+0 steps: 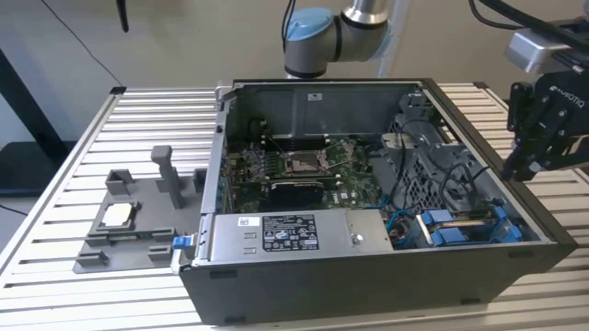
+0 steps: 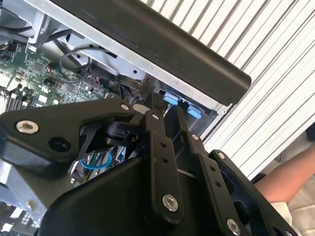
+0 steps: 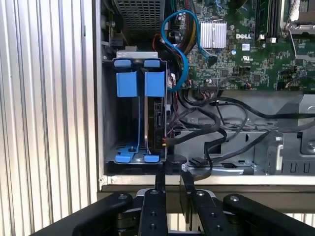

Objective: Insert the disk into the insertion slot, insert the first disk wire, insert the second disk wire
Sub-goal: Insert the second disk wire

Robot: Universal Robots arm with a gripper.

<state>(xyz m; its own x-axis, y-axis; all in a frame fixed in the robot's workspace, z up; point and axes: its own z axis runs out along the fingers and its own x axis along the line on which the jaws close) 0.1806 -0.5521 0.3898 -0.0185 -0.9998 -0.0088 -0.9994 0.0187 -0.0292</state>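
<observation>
Disk (image 3: 158, 118) stood on edge in the insertion slot (image 3: 132, 53), in its blue carrier frame, with a second blue carrier (image 3: 127, 83) alongside, a small gap between them. A blue cable (image 3: 183, 49) looped down from the motherboard (image 3: 246, 54) to the disk's end. Black cables (image 3: 216, 115) ran to the same edge. Could not tell whether either was plugged in.

Gripper (image 3: 172, 180) hung just outside the case wall (image 3: 197, 180), over the slot's end. Its fingers (image 3: 160, 181) stood a little apart with nothing between them. The second wrist view gave the same reading of the gripper (image 2: 163, 105), with the blue tabs (image 2: 171, 98) showing beyond the fingertips.

In the exterior view the slot (image 1: 453, 236) sat at about 4 o'clock in the open computer case (image 1: 368, 283). The gripper (image 1: 515, 171) was at 3 o'clock, above the case's wall. Power-supply box (image 1: 294, 234) at 6 o'clock. Grey fixture (image 1: 138, 238) holding a small square chip (image 1: 120, 215) at 9 o'clock, well apart on the slatted table (image 1: 156, 110). Arm base (image 1: 318, 34) at 12 o'clock.
</observation>
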